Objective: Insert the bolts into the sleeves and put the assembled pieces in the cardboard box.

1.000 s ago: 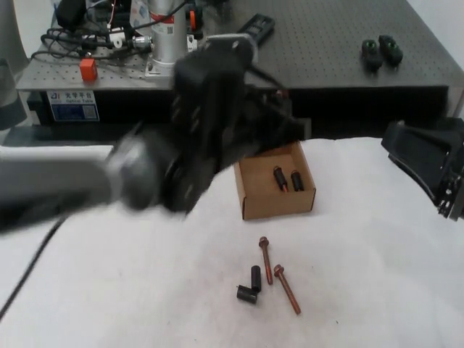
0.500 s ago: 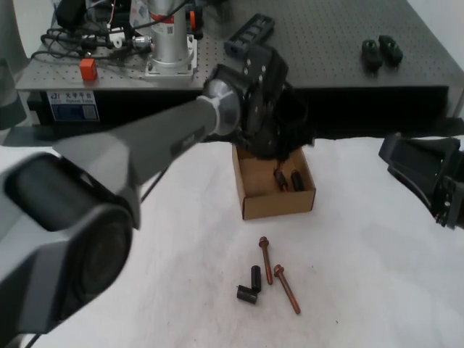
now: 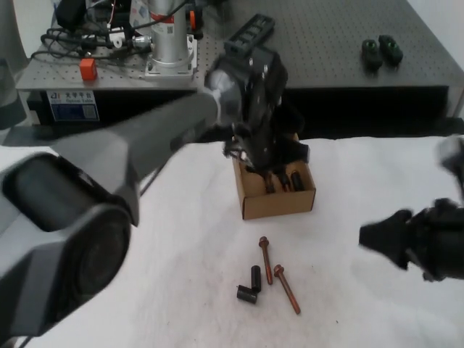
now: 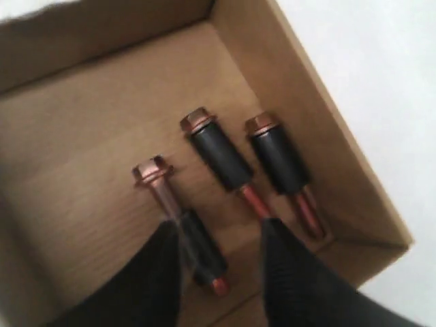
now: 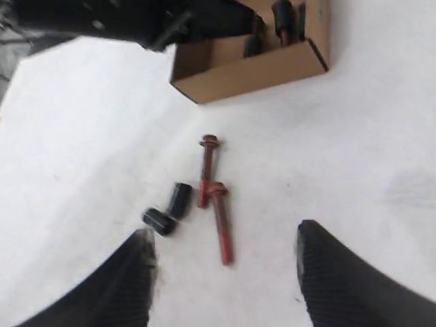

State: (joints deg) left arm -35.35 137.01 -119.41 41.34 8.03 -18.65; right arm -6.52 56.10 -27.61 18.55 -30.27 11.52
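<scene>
The white table [image 3: 181, 283] carries the box [image 3: 278, 204] at centre, with three sleeved bolts [image 4: 218, 153] inside. The left pincer [image 4: 219, 238] hangs open in the box, one piece lying between its jaws. The right pincer [image 5: 225, 231] gapes empty at lower right. Two bolts [image 3: 266, 261] and two sleeves [image 3: 255, 277] lie at lower centre. They look stiff, light and likely to roll, so they are best pinched across the shank, mid-length.
</scene>
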